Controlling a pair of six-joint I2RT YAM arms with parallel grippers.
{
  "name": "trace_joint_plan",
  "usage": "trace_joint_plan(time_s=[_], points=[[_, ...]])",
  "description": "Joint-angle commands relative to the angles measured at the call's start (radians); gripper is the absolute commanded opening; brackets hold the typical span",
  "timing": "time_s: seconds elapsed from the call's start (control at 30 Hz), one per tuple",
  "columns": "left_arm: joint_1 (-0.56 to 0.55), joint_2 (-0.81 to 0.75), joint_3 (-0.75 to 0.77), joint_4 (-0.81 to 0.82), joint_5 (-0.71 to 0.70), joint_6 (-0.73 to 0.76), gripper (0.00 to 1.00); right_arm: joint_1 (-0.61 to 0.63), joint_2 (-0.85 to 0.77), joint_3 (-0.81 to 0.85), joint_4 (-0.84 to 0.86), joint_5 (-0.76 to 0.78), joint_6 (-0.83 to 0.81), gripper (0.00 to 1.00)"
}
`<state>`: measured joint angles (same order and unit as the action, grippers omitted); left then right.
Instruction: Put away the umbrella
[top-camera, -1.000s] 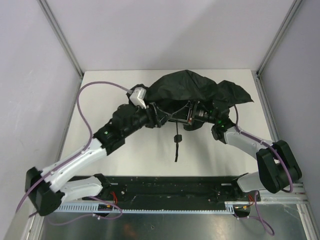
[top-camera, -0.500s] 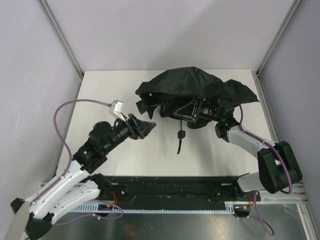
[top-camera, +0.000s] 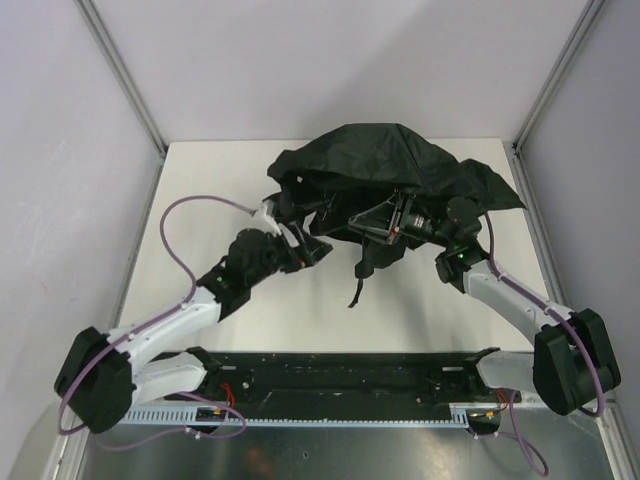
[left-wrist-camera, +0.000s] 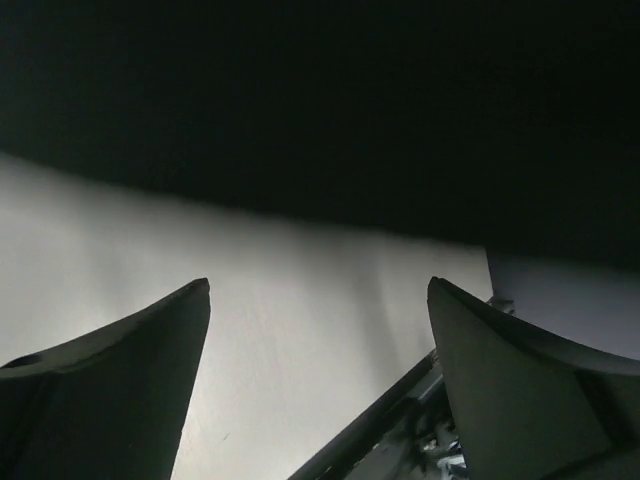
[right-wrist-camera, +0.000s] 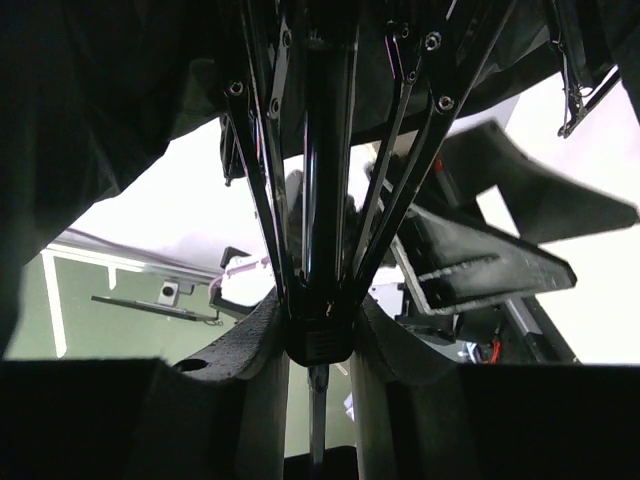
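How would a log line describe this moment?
right gripper: shut on umbrella shaft | left gripper: open, near its fabric | umbrella: partly open

**Counts.** One umbrella (top-camera: 380, 165) (black, canopy partly spread) with one wrist loop (top-camera: 354, 290), on one table (top-camera: 230, 165). Two arms, the left arm (top-camera: 170, 322) and the right arm (top-camera: 505, 298), each bearing one end effector: left end effector (top-camera: 310, 252), right end effector (top-camera: 390, 226). Two purple cables, the left cable (top-camera: 200, 199) and the right cable (top-camera: 491, 243).

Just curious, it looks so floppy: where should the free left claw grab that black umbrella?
On the umbrella, probably the drooping left canopy edge, from the left and below: the open left gripper faces it there, and the right gripper clamps the central shaft.
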<state>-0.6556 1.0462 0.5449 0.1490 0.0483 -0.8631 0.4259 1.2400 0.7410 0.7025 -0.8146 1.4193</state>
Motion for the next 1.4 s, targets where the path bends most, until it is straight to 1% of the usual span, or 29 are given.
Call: trace_joint_plan(time_s=[0.0, 0.17, 0.2, 0.27, 0.3, 0.33, 0.43, 0.47, 0.6, 0.7, 0.77, 0.8, 0.83, 0.9, 0.93, 0.97, 1.07, 1.1, 1.17, 1.23, 1.27, 1.3, 1.37], points=[[0.035, 0.083, 0.157, 0.191, 0.127, 0.052, 0.94, 0.021, -0.044, 0.036, 0.074, 0.014, 0.02, 0.0], [0.043, 0.127, 0.229, 0.235, 0.141, 0.113, 0.97, 0.043, -0.06, 0.028, 0.051, 0.02, 0.001, 0.0], [0.047, 0.15, 0.247, 0.237, 0.151, 0.108, 0.97, 0.05, -0.06, 0.027, 0.054, 0.024, 0.002, 0.0], [0.063, 0.223, 0.287, 0.239, 0.201, 0.073, 0.93, 0.066, -0.058, 0.026, 0.074, 0.035, 0.015, 0.0], [0.068, 0.259, 0.307, 0.24, 0.228, 0.06, 0.89, 0.076, -0.056, 0.027, 0.092, 0.039, 0.027, 0.0], [0.069, 0.29, 0.328, 0.241, 0.252, 0.052, 0.84, 0.083, -0.054, 0.027, 0.11, 0.043, 0.042, 0.0], [0.046, 0.35, 0.377, 0.286, 0.307, 0.038, 0.6, 0.096, -0.043, 0.027, 0.155, 0.056, 0.065, 0.0], [0.024, 0.358, 0.394, 0.3, 0.315, 0.045, 0.55, 0.097, -0.035, 0.027, 0.164, 0.06, 0.066, 0.0], [-0.09, 0.366, 0.442, 0.313, 0.331, 0.077, 0.41, 0.1, 0.008, 0.026, 0.246, 0.062, 0.103, 0.0], [-0.124, 0.313, 0.392, 0.313, 0.304, 0.073, 0.38, 0.093, 0.028, 0.026, 0.286, 0.057, 0.115, 0.0], [-0.125, 0.247, 0.323, 0.313, 0.277, 0.064, 0.39, 0.08, 0.025, 0.025, 0.264, 0.043, 0.076, 0.0], [-0.126, 0.214, 0.287, 0.313, 0.272, 0.062, 0.42, 0.071, 0.019, 0.023, 0.226, 0.037, 0.041, 0.0], [-0.126, 0.181, 0.254, 0.311, 0.272, 0.063, 0.51, 0.061, 0.012, 0.022, 0.178, 0.032, -0.009, 0.0], [-0.121, 0.114, 0.185, 0.295, 0.282, 0.066, 0.72, 0.041, -0.008, 0.021, 0.069, 0.03, -0.133, 0.0], [-0.114, 0.077, 0.148, 0.276, 0.286, 0.066, 0.8, 0.03, -0.021, 0.021, 0.009, 0.038, -0.208, 0.0], [-0.104, 0.037, 0.108, 0.254, 0.289, 0.067, 0.84, 0.021, -0.036, 0.02, -0.052, 0.051, -0.287, 0.0], [-0.063, -0.145, -0.003, 0.156, 0.28, 0.079, 0.87, -0.007, -0.073, 0.02, -0.186, 0.089, -0.532, 0.0], [-0.054, -0.216, -0.032, 0.106, 0.271, 0.092, 0.86, -0.019, -0.079, 0.017, -0.203, 0.097, -0.607, 0.0], [-0.045, -0.357, -0.068, 0.011, 0.257, 0.132, 0.79, -0.054, -0.074, 0.01, -0.21, 0.102, -0.721, 0.0], [-0.042, -0.488, -0.076, -0.073, 0.264, 0.17, 0.75, -0.099, -0.045, 0.001, -0.149, 0.067, -0.783, 0.0], [-0.041, -0.549, -0.073, -0.101, 0.281, 0.187, 0.74, -0.119, -0.027, -0.002, -0.112, 0.039, -0.807, 0.0], [-0.041, -0.606, -0.063, -0.122, 0.304, 0.201, 0.75, -0.134, -0.008, -0.004, -0.071, 0.011, -0.831, 0.0], [-0.041, -0.69, -0.014, -0.174, 0.335, 0.232, 0.82, -0.145, 0.018, -0.02, 0.011, -0.046, -0.913, 0.0]])
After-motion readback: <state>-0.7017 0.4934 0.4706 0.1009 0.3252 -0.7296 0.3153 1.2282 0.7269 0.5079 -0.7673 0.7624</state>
